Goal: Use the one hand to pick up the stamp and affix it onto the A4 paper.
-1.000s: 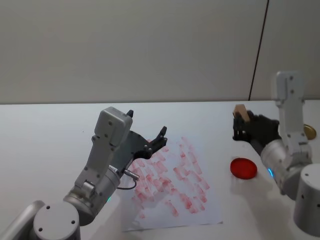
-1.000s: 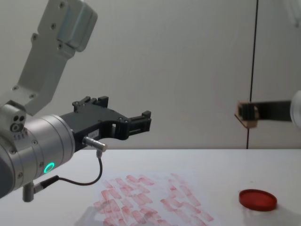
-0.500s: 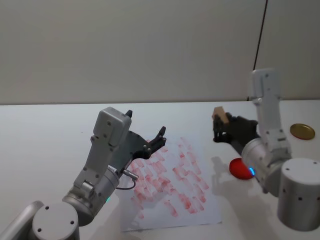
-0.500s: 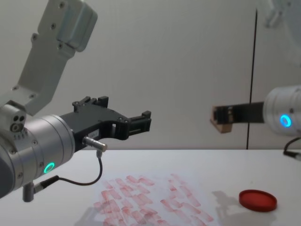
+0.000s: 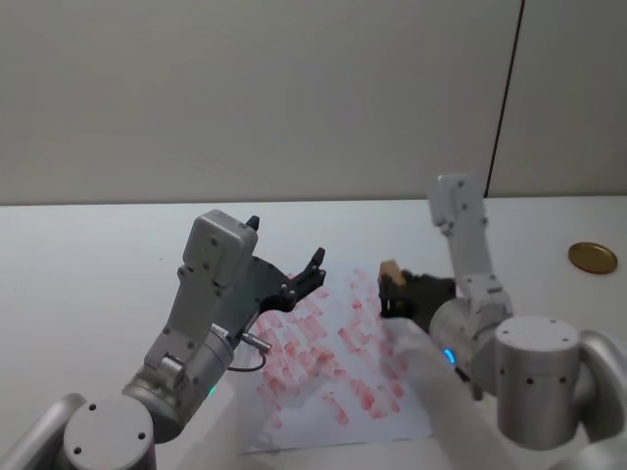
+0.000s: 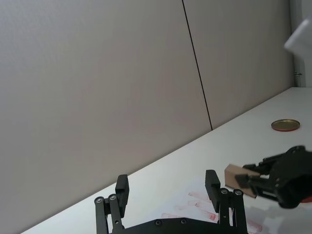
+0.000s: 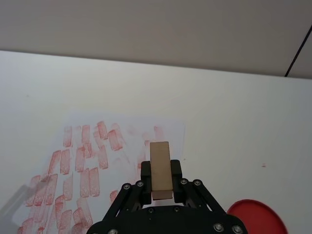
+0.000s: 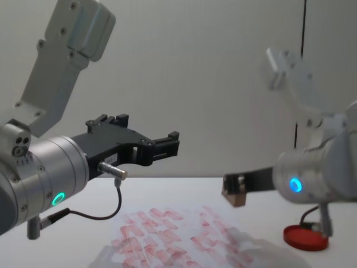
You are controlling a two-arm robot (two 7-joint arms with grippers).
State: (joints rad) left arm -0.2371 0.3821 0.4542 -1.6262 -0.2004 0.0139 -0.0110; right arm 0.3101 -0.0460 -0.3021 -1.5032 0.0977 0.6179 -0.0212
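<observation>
Aloft over print-speckled A4 paper (image 5: 328, 377), blocky wooden stamp (image 7: 160, 163) tight in right end effector (image 5: 392, 292) (left end effector (image 6: 167, 183) agape, empty).

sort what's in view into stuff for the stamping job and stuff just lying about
For the job: stamp, held over the sheet by the right gripper; A4 paper; red ink pad.
Lying about: gold lid, far right; left gripper, idle, fingers open.

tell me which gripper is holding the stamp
The right gripper: its jaws are shut on the stamp over the A4 paper; the left gripper is open and empty.
</observation>
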